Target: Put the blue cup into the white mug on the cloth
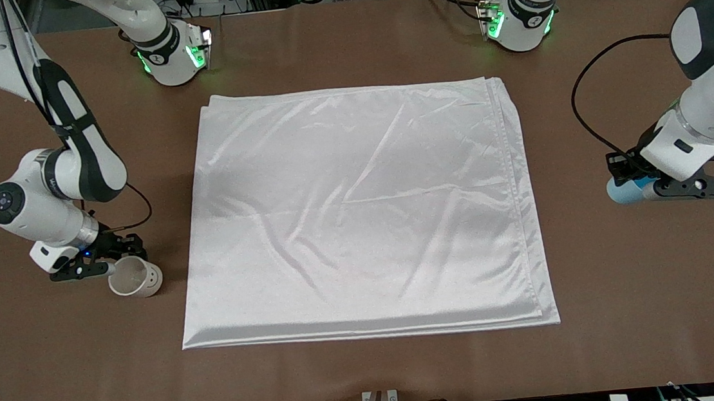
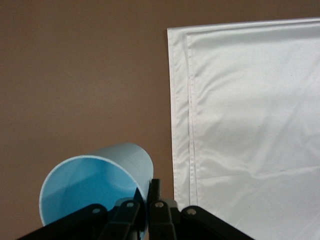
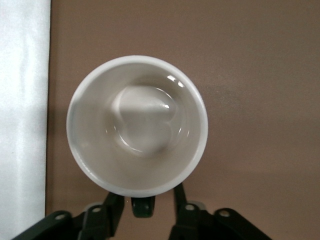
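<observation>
The brown worktop (image 1: 372, 373) fills nearly the whole front view, and the cloth (image 1: 358, 213), a large shiny white folded rectangle with soft creases, lies flat across the centre of that frame. The left gripper (image 1: 644, 191) is raised high at the middle right edge of the frame, well apart from the cloth, with its jaws fully closed on the rim wall of the blue cup (image 1: 621, 191), one finger inside the cup and one outside; the cup is held tipped on its side, and in the left wrist view its bright blue inside (image 2: 90, 195) shows at the lower left. The right gripper (image 1: 111, 266) is at the lower left of the front frame, its jaws part open on either side of the black handle of the white mug (image 1: 135, 276); whether they grip it cannot be told. The mug stands upright near the cloth's edge.
</observation>
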Available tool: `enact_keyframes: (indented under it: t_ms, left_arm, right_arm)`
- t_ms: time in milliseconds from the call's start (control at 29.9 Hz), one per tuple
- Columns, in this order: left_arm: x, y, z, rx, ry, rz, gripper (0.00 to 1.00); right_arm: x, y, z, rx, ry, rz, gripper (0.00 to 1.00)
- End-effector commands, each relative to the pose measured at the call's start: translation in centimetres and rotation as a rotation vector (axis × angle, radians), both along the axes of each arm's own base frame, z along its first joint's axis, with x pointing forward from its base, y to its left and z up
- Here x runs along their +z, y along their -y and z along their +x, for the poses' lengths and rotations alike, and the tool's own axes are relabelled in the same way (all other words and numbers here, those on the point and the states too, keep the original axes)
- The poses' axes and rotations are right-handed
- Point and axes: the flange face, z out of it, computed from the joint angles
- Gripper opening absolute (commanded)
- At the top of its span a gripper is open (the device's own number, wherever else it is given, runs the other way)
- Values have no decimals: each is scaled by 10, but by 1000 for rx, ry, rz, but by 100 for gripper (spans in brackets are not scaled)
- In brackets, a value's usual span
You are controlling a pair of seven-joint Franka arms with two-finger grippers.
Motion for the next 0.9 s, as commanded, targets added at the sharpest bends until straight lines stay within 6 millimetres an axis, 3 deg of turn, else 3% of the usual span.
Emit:
enact_keyframes:
  t_ms: [0, 200, 367, 635, 868]
  left_arm:
    - [7, -1, -2, -17, 0, 24, 0]
    - [7, -1, -2, -16, 0, 24, 0]
    - [8, -1, -2, -16, 2, 24, 0]
    - [8, -1, -3, -16, 2, 24, 0]
    - [13, -2, -4, -16, 10, 24, 0]
  right_arm:
    - [-2, -4, 8, -14, 10, 12, 29]
    - [0, -7, 9, -9, 12, 13, 1]
    - [12, -12, 13, -2, 24, 14, 0]
    - [55, -35, 25, 33, 62, 20, 0]
    - [93, -84, 43, -25, -4, 40, 0]
